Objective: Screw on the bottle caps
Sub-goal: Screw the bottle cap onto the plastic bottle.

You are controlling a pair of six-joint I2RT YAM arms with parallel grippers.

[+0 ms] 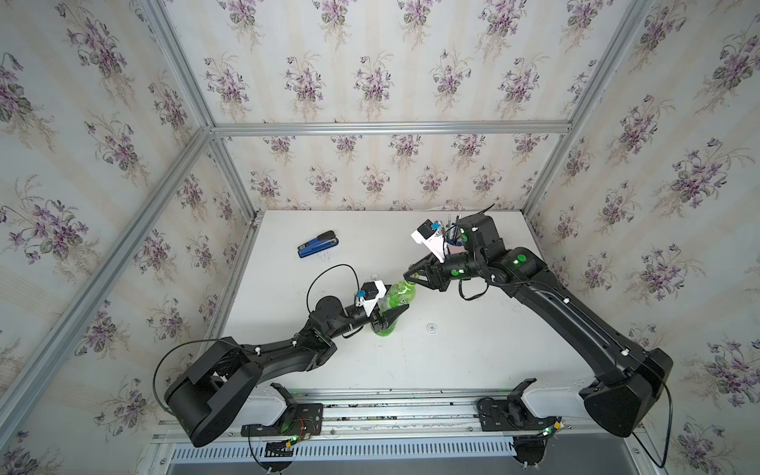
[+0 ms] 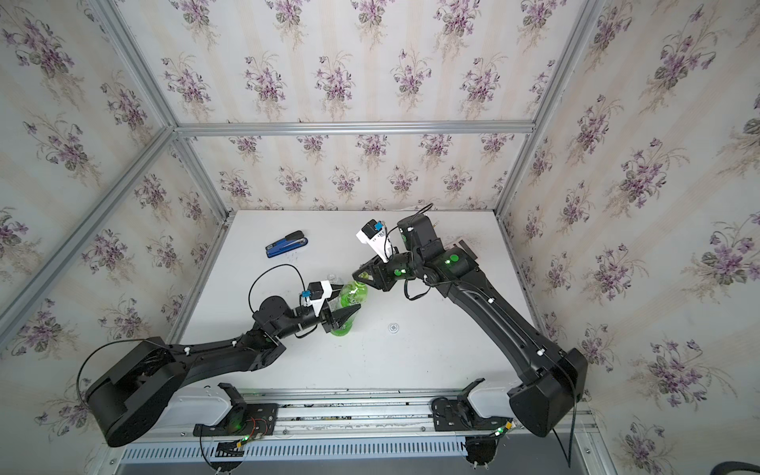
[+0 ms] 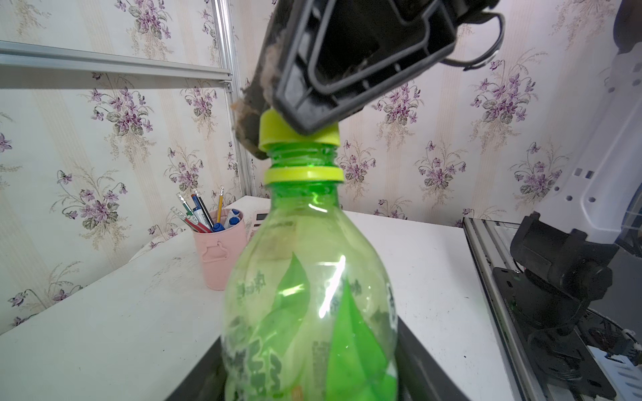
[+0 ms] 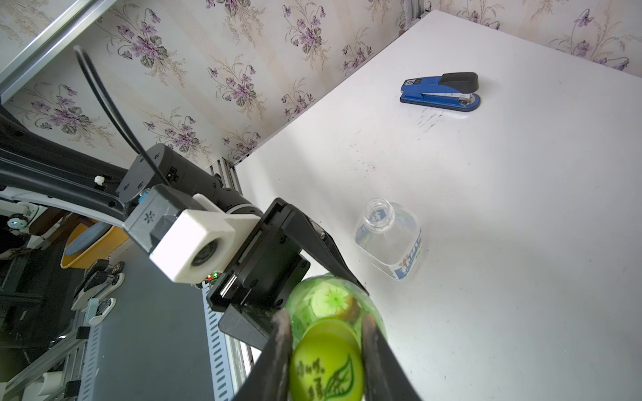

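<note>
As floral walls [image 1: 370, 74] ring table [image 1: 473, 362], left end effector [image 1: 397, 310] clamps green bottle [image 1: 402, 293], right end effector [image 1: 412, 276] cap [image 3: 274, 133].

Setting: robot lab test cell, dressed as a home office. Evidence: aluminium frame [image 1: 390, 128] enclosing panels of floral wallpaper [image 1: 370, 74]; two black arms [image 1: 575, 312] mounted on a slotted rail [image 1: 390, 405] at the front edge of a white table [image 1: 473, 362]; blue stapler [image 1: 317, 244] and pink pen cup [image 3: 217, 257] on it.

Both arms reach inward, grippers close together.
Left gripper [image 1: 391, 317] clamps sideways, wrist level; right gripper [image 1: 411, 276] angles down just above it, jaws narrow, pinching.
</note>
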